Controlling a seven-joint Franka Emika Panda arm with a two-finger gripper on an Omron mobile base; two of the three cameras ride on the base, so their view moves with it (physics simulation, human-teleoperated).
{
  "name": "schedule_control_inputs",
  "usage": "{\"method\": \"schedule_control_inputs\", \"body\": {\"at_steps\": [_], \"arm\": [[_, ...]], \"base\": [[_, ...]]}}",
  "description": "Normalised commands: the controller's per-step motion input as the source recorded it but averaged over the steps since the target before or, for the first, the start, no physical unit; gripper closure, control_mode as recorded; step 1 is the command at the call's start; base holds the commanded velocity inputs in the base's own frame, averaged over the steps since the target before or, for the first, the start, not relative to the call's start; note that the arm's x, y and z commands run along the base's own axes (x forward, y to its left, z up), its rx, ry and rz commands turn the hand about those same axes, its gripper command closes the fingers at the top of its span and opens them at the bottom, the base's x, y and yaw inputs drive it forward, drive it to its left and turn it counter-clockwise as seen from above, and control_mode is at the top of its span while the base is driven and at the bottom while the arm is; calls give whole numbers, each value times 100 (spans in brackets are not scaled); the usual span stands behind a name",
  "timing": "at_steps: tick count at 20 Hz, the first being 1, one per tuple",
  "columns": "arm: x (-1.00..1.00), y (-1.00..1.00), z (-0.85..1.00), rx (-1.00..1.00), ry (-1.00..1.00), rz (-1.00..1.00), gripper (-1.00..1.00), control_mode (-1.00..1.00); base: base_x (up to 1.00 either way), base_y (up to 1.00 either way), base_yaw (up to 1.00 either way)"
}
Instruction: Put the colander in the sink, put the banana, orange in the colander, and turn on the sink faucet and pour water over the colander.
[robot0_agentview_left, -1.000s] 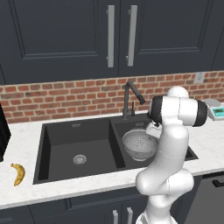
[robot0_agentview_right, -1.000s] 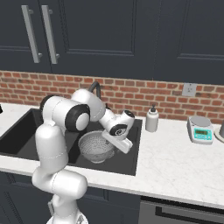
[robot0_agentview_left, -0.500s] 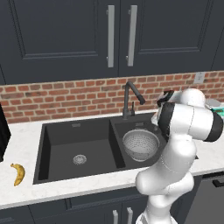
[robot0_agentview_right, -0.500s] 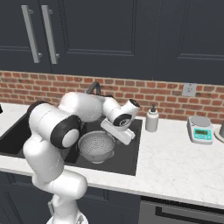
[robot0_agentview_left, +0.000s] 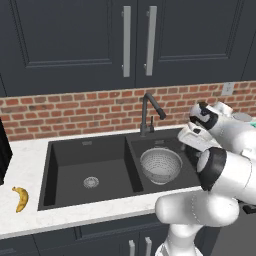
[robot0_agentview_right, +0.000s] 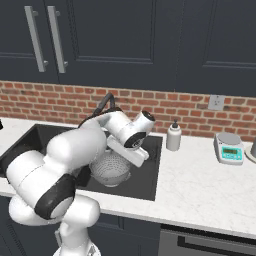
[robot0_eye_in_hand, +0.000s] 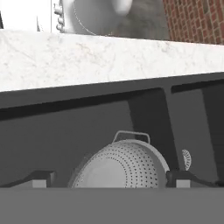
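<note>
We counted one colander in the sink, one banana on the worktop; fingers spread wide, empty.

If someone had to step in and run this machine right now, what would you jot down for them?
Tool: open, holding nothing, just above the colander.
Colander: sitting in the right bowl of the sink, empty.
Banana: on the counter left of the sink.
Orange: I can't spot it.
Faucet: behind the sink; no water visible.
Done: colander in sink.
Left: put banana and orange in the colander, then run water over it.
</note>
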Motion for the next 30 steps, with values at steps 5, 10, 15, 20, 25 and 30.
{"method": "schedule_control_inputs", "body": {"at_steps": [5, 10, 15, 20, 25, 30], "arm": [[-51, 60, 50, -1, -10, 0, -100, -100], [-18, 72, 75, -7, 0, 2, -100, -100], [-5, 84, 68, -12, 1, 3, -100, -100], [-9, 88, 27, -13, 0, 12, -100, -100], [-24, 99, 0, -16, 0, 22, -100, -100], [-33, 100, -5, -13, -1, 20, -100, -100]], "base": [[0, 0, 0], [0, 0, 0], [0, 0, 0], [0, 0, 0], [0, 0, 0], [0, 0, 0]]}}
